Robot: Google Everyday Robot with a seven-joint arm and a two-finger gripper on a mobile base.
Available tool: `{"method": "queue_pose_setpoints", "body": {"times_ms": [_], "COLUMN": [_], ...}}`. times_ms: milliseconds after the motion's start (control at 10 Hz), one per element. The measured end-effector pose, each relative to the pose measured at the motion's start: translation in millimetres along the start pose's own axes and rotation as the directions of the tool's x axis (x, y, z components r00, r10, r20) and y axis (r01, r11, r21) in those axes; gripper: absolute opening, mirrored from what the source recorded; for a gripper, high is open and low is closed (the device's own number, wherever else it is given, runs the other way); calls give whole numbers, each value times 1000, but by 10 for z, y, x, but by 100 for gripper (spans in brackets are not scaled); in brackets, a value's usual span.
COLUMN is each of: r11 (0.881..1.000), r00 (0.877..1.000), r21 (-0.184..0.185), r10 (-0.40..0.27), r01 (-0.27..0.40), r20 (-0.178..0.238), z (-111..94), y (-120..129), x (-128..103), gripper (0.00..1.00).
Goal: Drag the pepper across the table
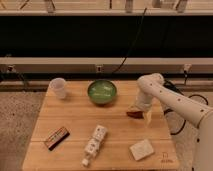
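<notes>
**Pepper beside the gripper, near the right edge**

The pepper [134, 114] lies on the table [75, 120] near the right edge, about halfway between the far and the near edge. The gripper [141, 111] is low over the wood just right of it, at the pepper's right end; whether the two touch cannot be told.

The green bowl [102, 92] stands near the far edge, at the middle, and only its green inside can be seen. A clear cup [59, 87] stands at the far left corner; its contents cannot be seen.

On the near half lie a dark flat box [56, 137] toward the left, a white bottle [94, 144] on its side near the middle, and a pale square sponge [142, 149] toward the right. A small logo [165, 160] marks the near right corner. Behind the table runs a dark wall with a pale rail [60, 64] and a black cable [131, 40]; the floor [15, 125] is speckled.
</notes>
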Motion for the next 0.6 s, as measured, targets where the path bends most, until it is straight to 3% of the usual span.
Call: {"method": "queue_pose_setpoints", "body": {"times_ms": [600], "r11": [1000], "r00": [1000], "r21": [3], "r10": [-16], "r01": [15], "r20": [12], "z": [31], "y": [17], "x": [-9], "gripper": [8]}}
